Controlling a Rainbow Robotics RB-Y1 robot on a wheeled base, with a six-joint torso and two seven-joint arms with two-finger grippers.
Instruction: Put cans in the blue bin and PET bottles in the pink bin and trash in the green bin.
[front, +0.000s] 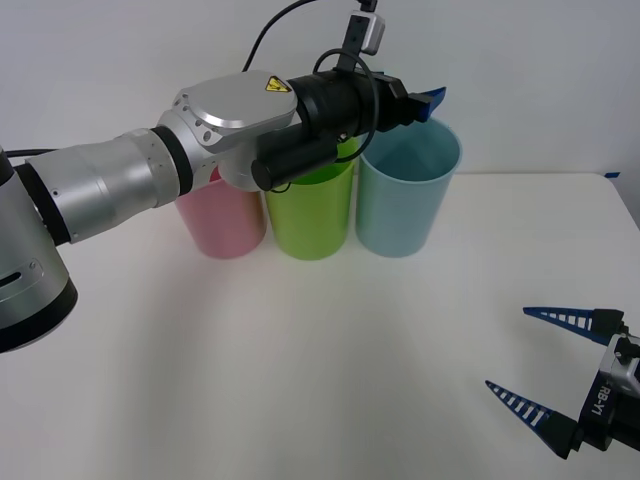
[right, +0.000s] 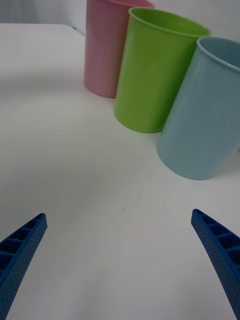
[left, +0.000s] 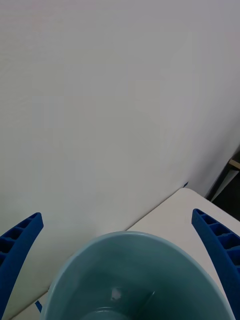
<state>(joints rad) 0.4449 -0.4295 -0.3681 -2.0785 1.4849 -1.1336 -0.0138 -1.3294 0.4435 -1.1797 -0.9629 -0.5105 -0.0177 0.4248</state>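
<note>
The pink bin (front: 222, 225), the green bin (front: 312, 215) and the blue bin (front: 405, 195) stand in a row at the back of the white table. My left gripper (front: 425, 105) hangs open just above the blue bin's mouth, nothing between its fingers. Seen from the left wrist, that gripper (left: 116, 214) looks down into the blue bin (left: 140, 270). My right gripper (front: 507, 348) rests open and empty low at the near right, facing the pink bin (right: 102, 50), the green bin (right: 150, 70) and the blue bin (right: 205, 115). Cans, PET bottles and trash are out of view.
The white table (front: 300, 350) stretches bare from the bins to the near edge. A pale wall rises right behind the bins. My left arm reaches across above the pink and green bins.
</note>
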